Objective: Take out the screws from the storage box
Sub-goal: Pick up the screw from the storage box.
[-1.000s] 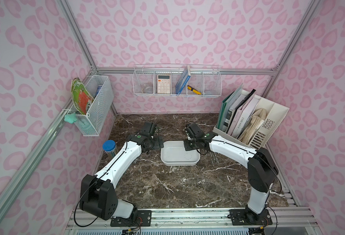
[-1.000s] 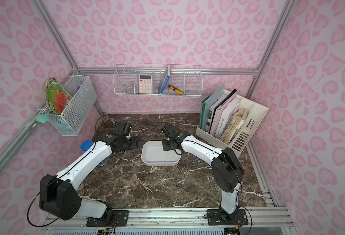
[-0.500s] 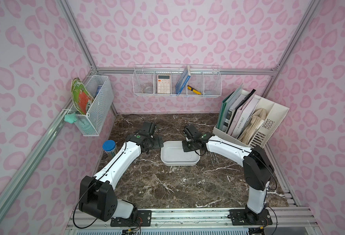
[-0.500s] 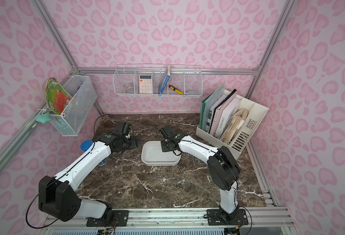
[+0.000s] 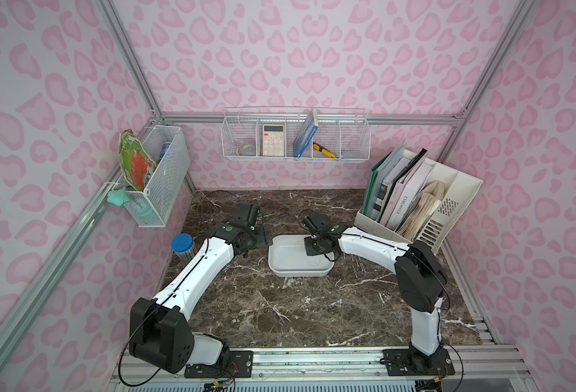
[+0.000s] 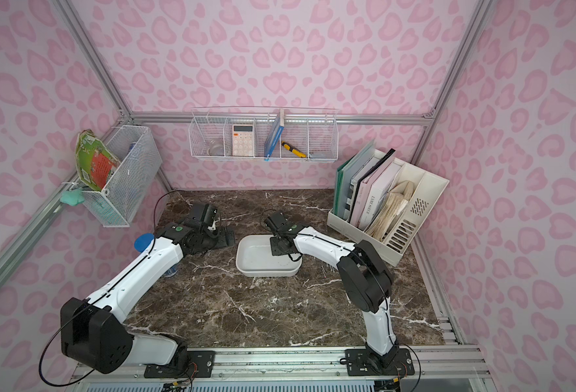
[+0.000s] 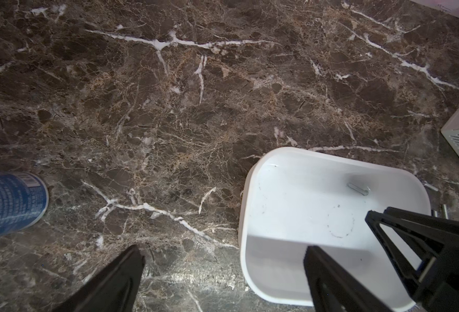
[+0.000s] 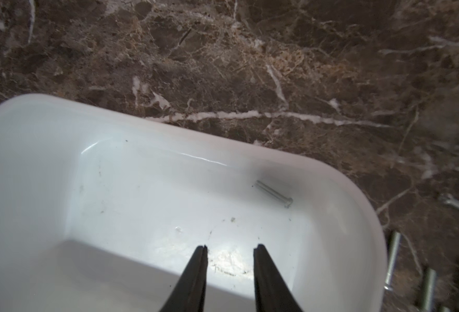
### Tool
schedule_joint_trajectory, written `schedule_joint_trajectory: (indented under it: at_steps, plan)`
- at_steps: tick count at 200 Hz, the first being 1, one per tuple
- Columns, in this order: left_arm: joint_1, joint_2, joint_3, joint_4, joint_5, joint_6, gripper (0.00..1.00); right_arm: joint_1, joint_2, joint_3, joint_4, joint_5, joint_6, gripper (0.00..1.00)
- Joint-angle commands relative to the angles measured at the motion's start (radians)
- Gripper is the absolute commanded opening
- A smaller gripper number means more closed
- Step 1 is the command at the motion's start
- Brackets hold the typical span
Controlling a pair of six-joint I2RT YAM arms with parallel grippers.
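Storage box (image 5: 296, 273): white, shallow, rounded corners, low walls; sits flat mid-counter (image 5: 280, 315) btwn the two arms, seen in both top views. Holds just one screw (image 8: 274, 194), lying flat on box floor near a rounded corner, head end toward the wall; same screw (image 7: 357, 189) visible from left wrist cam. Rest of floor bare bar faint scuffs & a ring mark. Other screws (image 8: 393, 259) out on counter just beside box, on robot's right side of it; approx five in right wrist view, though blurred & partly cut by frame edge, so count not certain. In a top view, only thin slivers: screws (image 5: 356, 268) btwn box & right arm. Right fingers (image 8: 196, 272): hover above box, tips not yet low over its floor, part-open w/ a narrowish gap, nothing btwn them, nothing gripped; near the lone screw but not touching it. Left fingers (image 7: 115, 281): spread wide, holding nothing; one over bare counter, other overlapping box's end in left wrist view. From above, sit just beside box's left wall. Blue-lidded can (image 5: 181, 242) upright at counter's left edge, next to left arm, well apart from box. Cream file organiser (image 5: 449, 210) w/ folders stands back right, behind right arm. Wire basket (image 5: 295, 135) on back wall w/ calculator, book, yellow cutter; second wire basket (image 5: 157, 176) on left wall.
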Motion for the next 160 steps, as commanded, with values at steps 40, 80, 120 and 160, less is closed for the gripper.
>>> schedule_joint_trajectory:
  at_steps: [40, 80, 120, 160]
  plan:
    - [0.0, 0.0, 0.005, -0.012, 0.015, 0.003, 0.97, -0.025, 0.053, 0.034, -0.009, 0.084, -0.184, 0.37]
    - [0.0, 0.008, 0.006, -0.009, 0.024, 0.006, 0.97, -0.049, 0.09, 0.062, -0.007, 0.064, -0.257, 0.38]
    - [0.0, 0.007, 0.003, -0.007, 0.011, 0.004, 0.97, -0.055, 0.127, 0.065, -0.011, 0.054, -0.286, 0.33]
    - [0.0, 0.016, 0.005, -0.008, 0.017, 0.003, 0.97, -0.057, 0.147, 0.076, -0.031, 0.082, -0.275, 0.33]
